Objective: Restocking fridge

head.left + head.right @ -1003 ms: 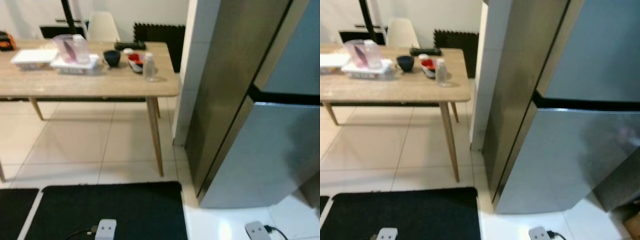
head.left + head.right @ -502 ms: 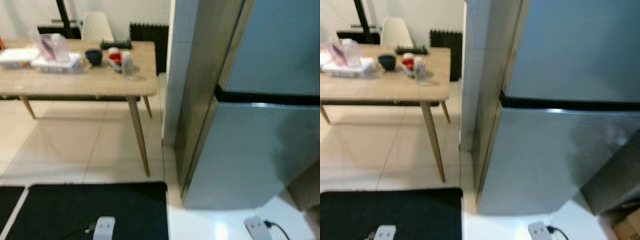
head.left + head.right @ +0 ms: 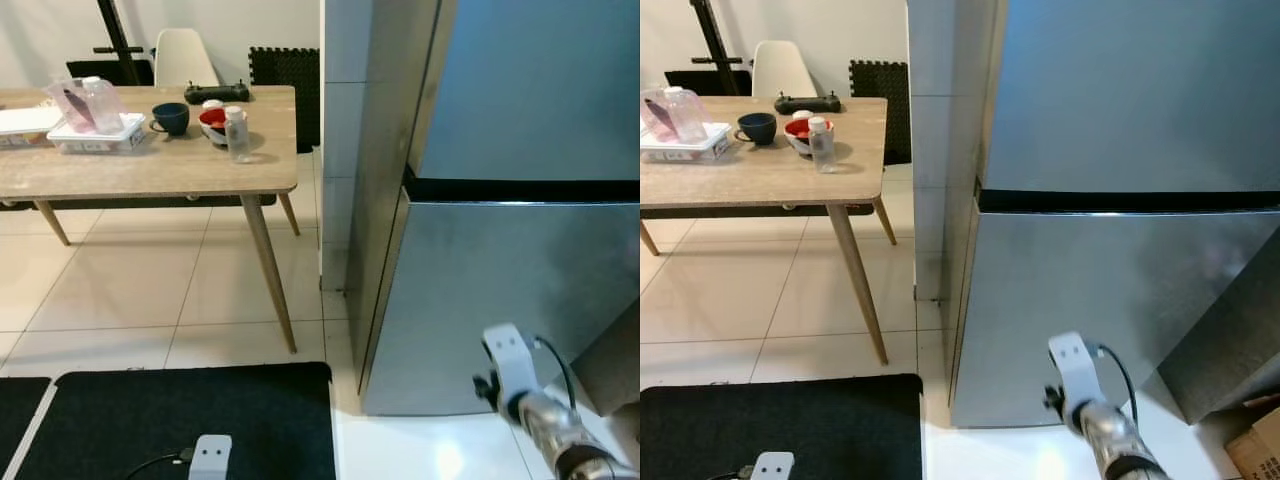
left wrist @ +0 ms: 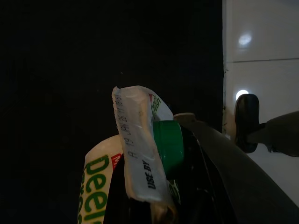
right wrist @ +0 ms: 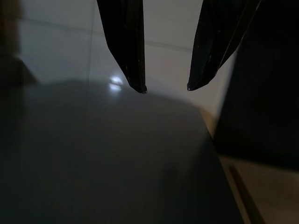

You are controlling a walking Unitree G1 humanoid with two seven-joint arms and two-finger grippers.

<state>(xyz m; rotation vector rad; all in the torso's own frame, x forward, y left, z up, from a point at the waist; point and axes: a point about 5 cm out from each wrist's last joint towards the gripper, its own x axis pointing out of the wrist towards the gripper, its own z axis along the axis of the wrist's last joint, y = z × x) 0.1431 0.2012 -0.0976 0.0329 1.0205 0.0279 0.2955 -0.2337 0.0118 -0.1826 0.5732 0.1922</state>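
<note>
Now right gripper (image 5: 164, 87) spread before closed fridge (image 3: 1120, 250) — left gripper (image 4: 159, 196) pinching green-capped carton (image 4: 140, 154).

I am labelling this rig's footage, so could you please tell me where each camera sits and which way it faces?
Left eye view: on the head, looking forward and down at the closed fridge and wooden table; the right arm shows.
Right eye view: beside it, the same scene, sharing the fridge, table and arm.
Left wrist view: along the left gripper, which holds a green-capped carton over the black mat.
Right wrist view: along the open right gripper towards the fridge's grey door.
</note>
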